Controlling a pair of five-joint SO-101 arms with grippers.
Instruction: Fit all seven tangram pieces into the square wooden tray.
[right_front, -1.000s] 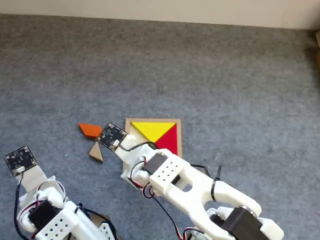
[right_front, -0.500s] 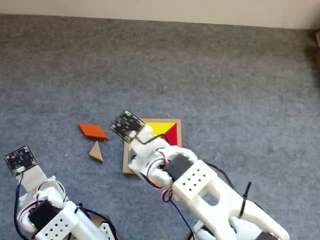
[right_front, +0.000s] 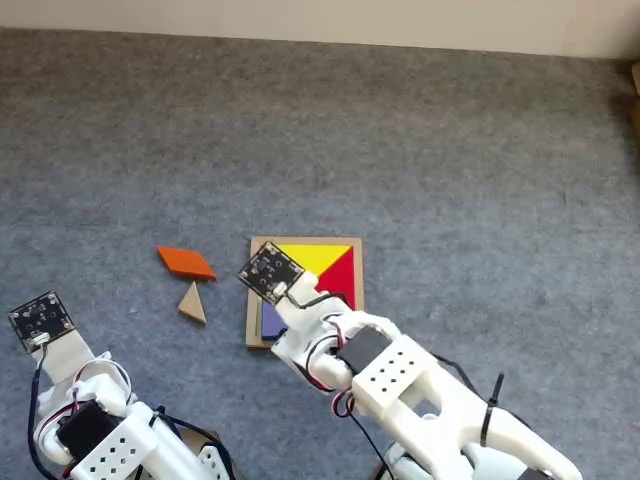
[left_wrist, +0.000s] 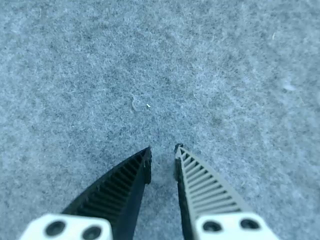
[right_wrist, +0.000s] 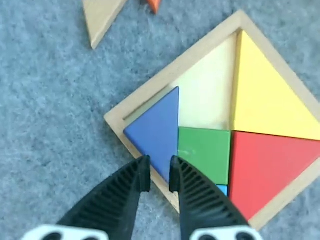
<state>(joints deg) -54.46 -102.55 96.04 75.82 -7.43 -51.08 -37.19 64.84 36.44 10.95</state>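
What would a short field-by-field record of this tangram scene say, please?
Tray: square wooden tray, partly filled
In tray: yellow triangle, red triangle, green square, blue triangle
Outside tray: orange parallelogram and tan triangle, on the carpet beside it
Free slot: bare wood between the blue and yellow triangles
Right pincer: slightly open, empty, over the tray's edge by the blue triangle
Left pincer: slightly open, empty, above carpet

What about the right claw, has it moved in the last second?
Yes. The right gripper moved only slightly, staying over the tray rim.
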